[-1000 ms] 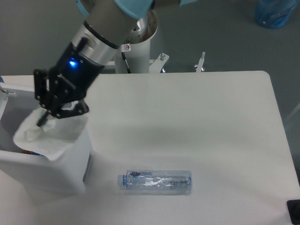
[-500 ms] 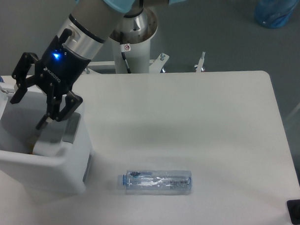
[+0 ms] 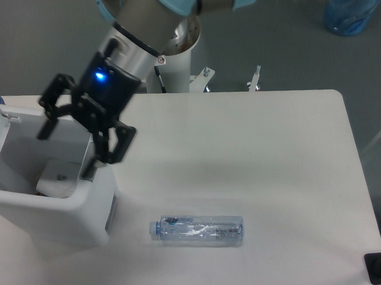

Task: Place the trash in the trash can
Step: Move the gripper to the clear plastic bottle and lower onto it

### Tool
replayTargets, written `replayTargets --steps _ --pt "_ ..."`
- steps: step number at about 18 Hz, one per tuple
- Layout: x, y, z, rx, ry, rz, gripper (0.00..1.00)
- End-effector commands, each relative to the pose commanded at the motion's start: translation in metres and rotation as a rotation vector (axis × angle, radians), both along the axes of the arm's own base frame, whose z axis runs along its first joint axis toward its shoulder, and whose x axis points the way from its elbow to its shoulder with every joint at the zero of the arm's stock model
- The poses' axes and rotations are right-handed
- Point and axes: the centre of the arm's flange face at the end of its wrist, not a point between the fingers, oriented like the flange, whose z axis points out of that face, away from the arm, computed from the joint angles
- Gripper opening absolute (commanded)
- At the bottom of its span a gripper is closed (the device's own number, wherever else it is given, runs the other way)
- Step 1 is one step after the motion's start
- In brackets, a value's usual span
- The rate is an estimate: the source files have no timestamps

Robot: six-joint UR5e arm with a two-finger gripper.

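One arm, one tool [image 3: 78, 135], one trash can [image 3: 81, 217], and two bits of trash. The tool hangs over the far right corner of the open trash can with its two black fingers [image 3: 118, 146] spread wide apart, holding nothing. A blue light glows on the wrist just above it.

The first piece of trash, the white paper wrapper [image 3: 59, 180], lies down inside the trash can, against its right inner wall and low in the well. The second piece, the crushed clear bottle [image 3: 197, 230], lies on its side on the white bench [image 3: 252, 157], blue cap pointing left toward the bin, just to the right of the trash can's front corner and well apart from the tool.

A second ago the fingers were pinched on the wrapper, which draped over the can's rim. Half a second ago the fingers had already opened and the wrapper was dropping at the rim. Now the wrapper sits lower inside, and the tool has shifted to the right and slightly up, nearer the bench side of the can. The bottle has not moved.
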Motion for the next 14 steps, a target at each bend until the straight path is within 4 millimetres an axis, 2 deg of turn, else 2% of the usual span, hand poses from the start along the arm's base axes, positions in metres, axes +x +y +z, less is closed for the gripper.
replayTargets --steps 4,7,9,14 --pt "-0.037 -0.002 -0.031 -0.008 0.077 -0.047 1.0" --pt "-0.071 -0.012 -0.053 -0.039 0.096 -0.021 1.0" --pt "-0.082 -0.016 -0.064 -0.081 0.146 -0.019 1.0" --pt "-0.1 -0.02 -0.107 -0.258 0.241 -0.031 1.0"
